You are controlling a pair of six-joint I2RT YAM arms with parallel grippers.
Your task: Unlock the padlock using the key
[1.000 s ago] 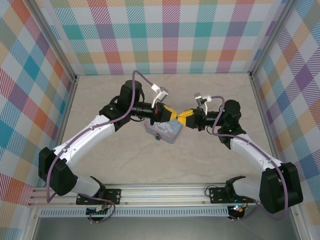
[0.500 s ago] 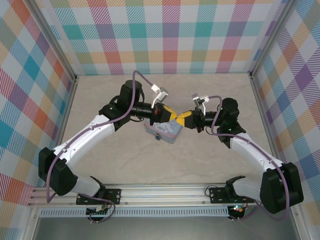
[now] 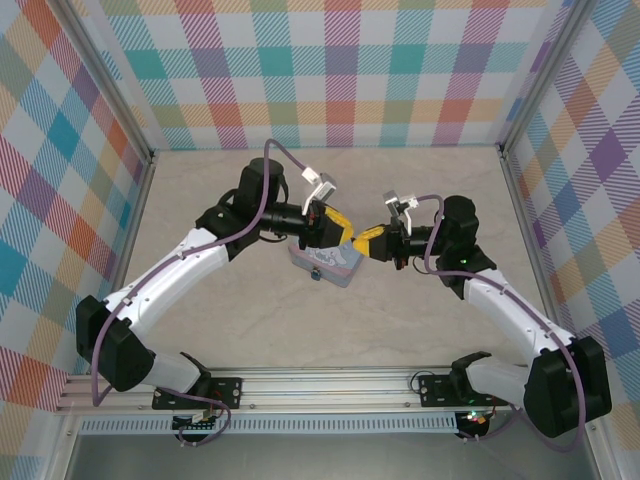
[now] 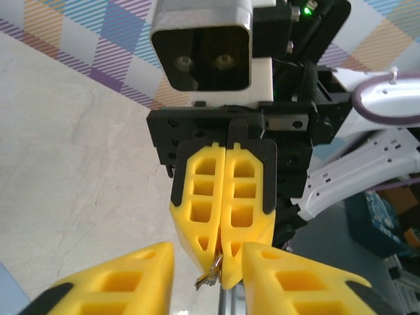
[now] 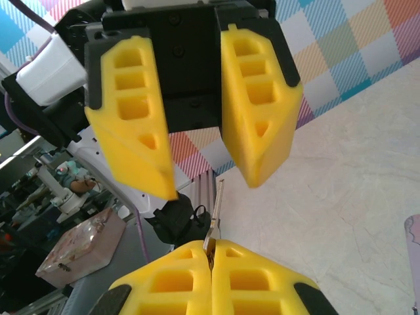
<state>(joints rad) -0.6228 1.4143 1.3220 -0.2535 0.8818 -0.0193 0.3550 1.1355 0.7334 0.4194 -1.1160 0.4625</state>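
Observation:
Above the table my two grippers meet tip to tip. The right gripper is shut on the head of the key, a thin metal blade that sticks out from its fingertips. In the left wrist view the right gripper points at the camera with the key at its tip. My left gripper is open, with a yellow finger on either side of the key and neither touching it. From above, the left gripper and right gripper hover over the tin. A tiny blue thing at the tin's near edge looks like the padlock.
The light-blue cartoon tin lies on the beige table right under the grippers. Plaid walls close in the back and both sides. The metal rail with the arm bases runs along the near edge.
The right gripper has edged left toward the left one and closed on the key. The left gripper's jaws have parted and let the key go.

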